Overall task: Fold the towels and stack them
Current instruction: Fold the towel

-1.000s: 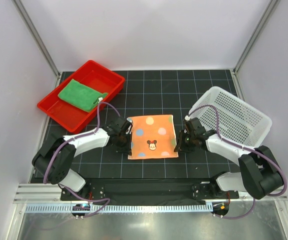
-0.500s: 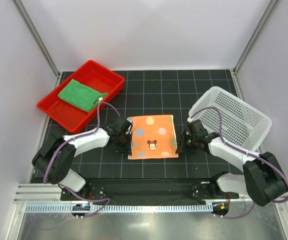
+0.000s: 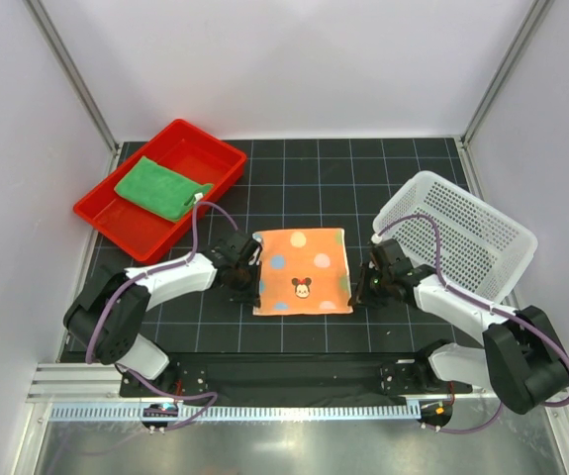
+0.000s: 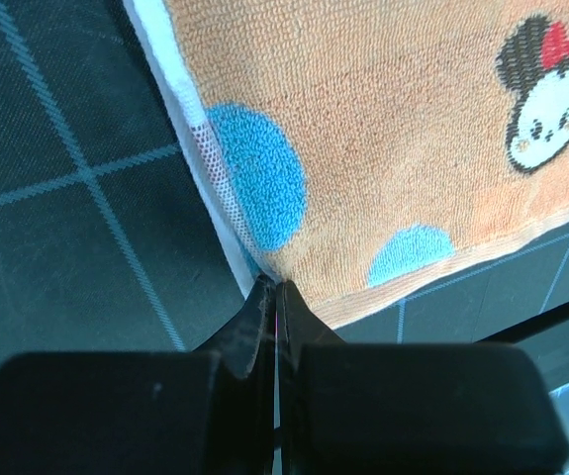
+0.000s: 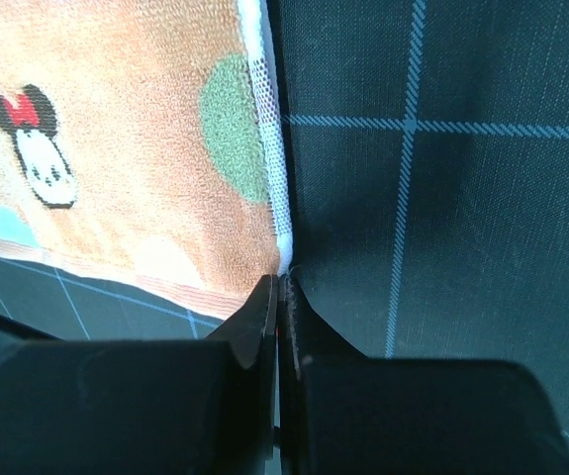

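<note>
Because each end effector meets only the thin white hem of the orange polka-dotted terry towel (image 3: 302, 269), the main risk I judge is a lift that brings up nothing, or only one corner. The left end effector (image 4: 271, 289) is clenched with its tips at the hem by the towel's near left corner. The right end effector (image 5: 280, 282) is likewise clenched against the hem by the near right corner. Neither wrist view shows whether any cloth is actually caught between the fingers. If one side slips, the fold would go skewed and the edges would not meet. A pull too low could also drag the whole cloth along the black gridded desk (image 3: 294, 163) instead of turning it over.

The towel lies flat and roughly square in the middle of the desk, between the two arms, with blue, green and pale dots and a small cartoon mouse face near its front edge. A folded bright green towel (image 3: 160, 186) rests in the red plastic tray (image 3: 180, 129) at the far left, and a white perforated basket (image 3: 462, 233) stands to the right.
</note>
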Robot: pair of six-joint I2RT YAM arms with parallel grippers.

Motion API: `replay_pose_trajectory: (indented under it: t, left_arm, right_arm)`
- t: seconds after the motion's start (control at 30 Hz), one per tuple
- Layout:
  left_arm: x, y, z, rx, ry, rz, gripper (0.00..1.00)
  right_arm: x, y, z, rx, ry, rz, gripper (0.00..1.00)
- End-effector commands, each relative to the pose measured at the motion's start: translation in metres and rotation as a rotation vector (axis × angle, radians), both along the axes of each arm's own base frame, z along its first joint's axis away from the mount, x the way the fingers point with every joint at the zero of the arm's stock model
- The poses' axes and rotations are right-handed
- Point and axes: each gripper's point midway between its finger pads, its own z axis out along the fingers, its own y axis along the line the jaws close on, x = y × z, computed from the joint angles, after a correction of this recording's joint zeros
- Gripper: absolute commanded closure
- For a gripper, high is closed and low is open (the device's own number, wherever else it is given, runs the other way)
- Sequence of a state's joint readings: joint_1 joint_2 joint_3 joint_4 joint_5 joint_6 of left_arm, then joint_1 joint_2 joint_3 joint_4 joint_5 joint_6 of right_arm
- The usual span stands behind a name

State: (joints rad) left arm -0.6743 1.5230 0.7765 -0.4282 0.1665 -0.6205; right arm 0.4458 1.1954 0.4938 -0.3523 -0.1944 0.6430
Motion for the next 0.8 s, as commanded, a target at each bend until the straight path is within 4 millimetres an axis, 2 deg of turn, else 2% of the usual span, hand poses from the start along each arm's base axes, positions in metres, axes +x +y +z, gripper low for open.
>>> replay_pose_trajectory:
  t: [0.0, 0.03, 0.1, 0.13, 0.17, 0.23, 0.27, 0.3, 0.33, 0.37, 0.43, 0.57, 0.7, 0.77]
  left_arm:
    - [0.008, -0.004, 0.017, 0.007, -0.033, -0.036, 1.0]
    - [0.014, -0.006, 0.037, 0.014, -0.053, -0.045, 1.0]
    - [0.019, -0.002, 0.056, 0.03, -0.093, -0.055, 1.0]
    - [0.016, 0.006, 0.059, 0.06, -0.095, -0.049, 1.0]
    - [0.014, 0.01, 0.062, 0.063, -0.105, -0.047, 1.0]
    - [0.004, 0.02, 0.045, 0.086, -0.083, -0.041, 1.0]
    - [-0.001, 0.018, 0.039, 0.065, -0.069, -0.041, 1.0]
    - [-0.005, 0.016, 0.034, 0.043, -0.055, -0.04, 1.0]
    - [-0.004, 0.01, 0.03, 0.012, -0.056, -0.028, 1.0]
    - [-0.009, 0.013, 0.022, 0.02, -0.039, -0.027, 1.0]
    - [-0.01, 0.016, 0.015, 0.04, -0.034, -0.033, 1.0]
    - [-0.007, 0.019, 0.007, 0.072, -0.029, -0.048, 1.0]
    - [-0.007, 0.019, 0.0, 0.086, -0.016, -0.061, 1.0]
    - [-0.008, 0.019, -0.002, 0.086, -0.014, -0.063, 1.0]
  right_arm:
    - [0.016, 0.012, 0.028, 0.047, -0.067, 0.01, 0.99]
    - [0.019, 0.013, 0.035, 0.048, -0.083, 0.012, 0.99]
    - [0.023, 0.014, 0.046, 0.053, -0.104, 0.01, 0.99]
    - [0.022, 0.015, 0.048, 0.06, -0.114, 0.009, 0.99]
    - [0.014, 0.015, 0.039, 0.069, -0.094, 0.013, 0.99]
    - [0.012, 0.029, 0.038, 0.138, -0.119, 0.017, 0.99]
    - [0.002, 0.029, 0.024, 0.144, -0.095, 0.012, 0.99]
    - [0.005, 0.036, 0.025, 0.173, -0.122, 0.016, 0.99]
    - [0.004, 0.037, 0.021, 0.184, -0.113, -0.003, 0.99]
    - [0.002, 0.035, 0.014, 0.177, -0.099, -0.008, 0.99]
    - [0.003, 0.034, 0.011, 0.168, -0.107, -0.012, 0.99]
    - [0.009, 0.023, 0.017, 0.106, -0.147, -0.031, 0.99]
    - [0.011, 0.022, 0.027, 0.107, -0.178, -0.03, 0.99]
    - [0.011, 0.021, 0.026, 0.105, -0.176, -0.03, 0.99]
